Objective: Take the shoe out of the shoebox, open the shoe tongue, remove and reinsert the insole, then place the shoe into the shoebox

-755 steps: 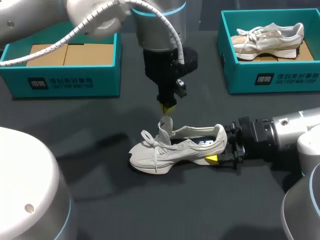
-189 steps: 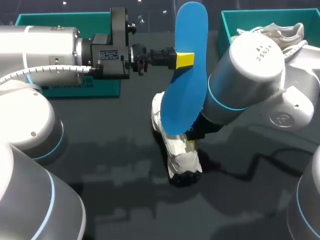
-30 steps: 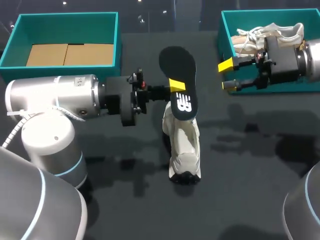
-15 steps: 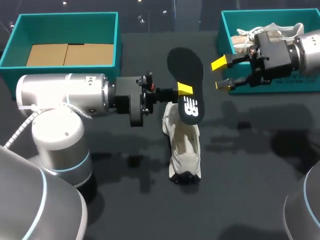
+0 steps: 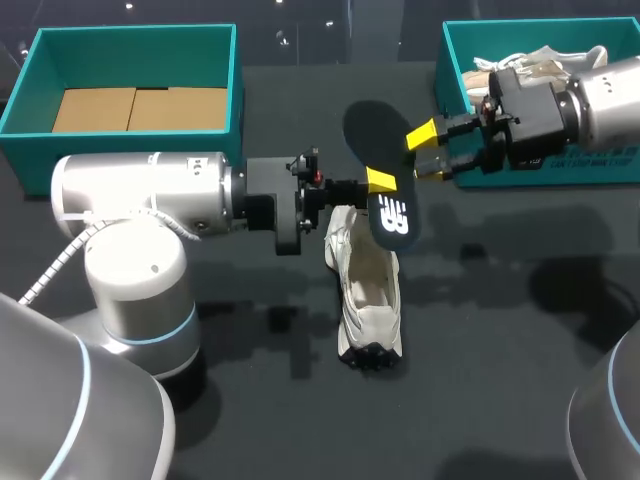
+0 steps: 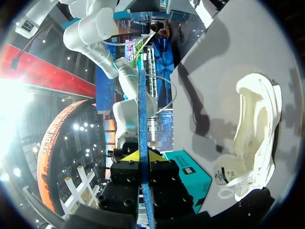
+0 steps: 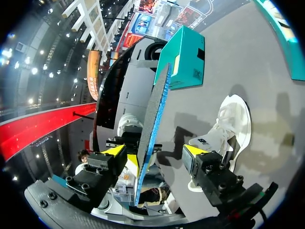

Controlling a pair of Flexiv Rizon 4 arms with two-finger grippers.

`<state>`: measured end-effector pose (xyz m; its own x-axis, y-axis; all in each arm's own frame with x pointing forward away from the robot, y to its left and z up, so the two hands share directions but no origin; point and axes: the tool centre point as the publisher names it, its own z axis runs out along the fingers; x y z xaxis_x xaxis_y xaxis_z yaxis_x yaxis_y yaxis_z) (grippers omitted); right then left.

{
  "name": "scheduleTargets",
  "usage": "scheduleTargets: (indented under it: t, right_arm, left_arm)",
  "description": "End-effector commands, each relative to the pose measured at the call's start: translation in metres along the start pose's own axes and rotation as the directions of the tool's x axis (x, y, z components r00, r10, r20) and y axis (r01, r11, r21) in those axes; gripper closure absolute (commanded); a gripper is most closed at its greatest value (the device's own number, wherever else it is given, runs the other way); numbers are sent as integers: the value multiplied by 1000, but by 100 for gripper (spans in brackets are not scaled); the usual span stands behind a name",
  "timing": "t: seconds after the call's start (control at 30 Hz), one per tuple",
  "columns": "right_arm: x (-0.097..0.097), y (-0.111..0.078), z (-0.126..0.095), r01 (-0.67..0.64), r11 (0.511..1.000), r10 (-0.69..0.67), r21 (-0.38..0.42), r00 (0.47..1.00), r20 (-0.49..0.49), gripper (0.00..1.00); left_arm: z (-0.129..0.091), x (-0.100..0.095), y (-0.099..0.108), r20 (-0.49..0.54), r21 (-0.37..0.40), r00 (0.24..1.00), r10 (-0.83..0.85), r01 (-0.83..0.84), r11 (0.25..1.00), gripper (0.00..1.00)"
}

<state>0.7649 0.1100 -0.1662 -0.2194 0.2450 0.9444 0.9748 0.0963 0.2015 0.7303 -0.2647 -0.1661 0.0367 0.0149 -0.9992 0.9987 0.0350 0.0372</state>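
Left hand (image 5: 379,182) gripping insole (image 5: 368,132), shoe (image 5: 367,292) below

The left arm (image 5: 150,200) extended level from its own side, wrist horizontal. The left gripper (image 5: 378,182) was closed, with both yellow tips clamped against opposite faces of the insole (image 5: 368,135), which stood edge-on between the fingers. The right arm (image 5: 600,110) extended level from the opposite side. The right gripper (image 5: 426,152) had its fingers spread wide and pointed toward the left gripper. The insole's edge lay between them, nearer one finger; contact could not be determined.
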Motion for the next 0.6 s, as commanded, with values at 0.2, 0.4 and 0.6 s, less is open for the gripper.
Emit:
scheduleTargets:
  t: [0.2,0.4,0.6]
  right_arm:
    - [-1,-2,18,-8,1000,8,12,1000,-24,50]
    - [0,-9,21,-21,1000,21,0,999,-34,57]
    - [2,-10,23,-23,1000,23,-1,999,-41,65]
  left_arm:
    - [15,1,0,-6,-2,1000,19,-19,1000,100]
    - [18,3,-1,-9,-7,1000,28,-28,1000,100]
    - [20,6,0,-16,-12,999,41,-41,999,100]
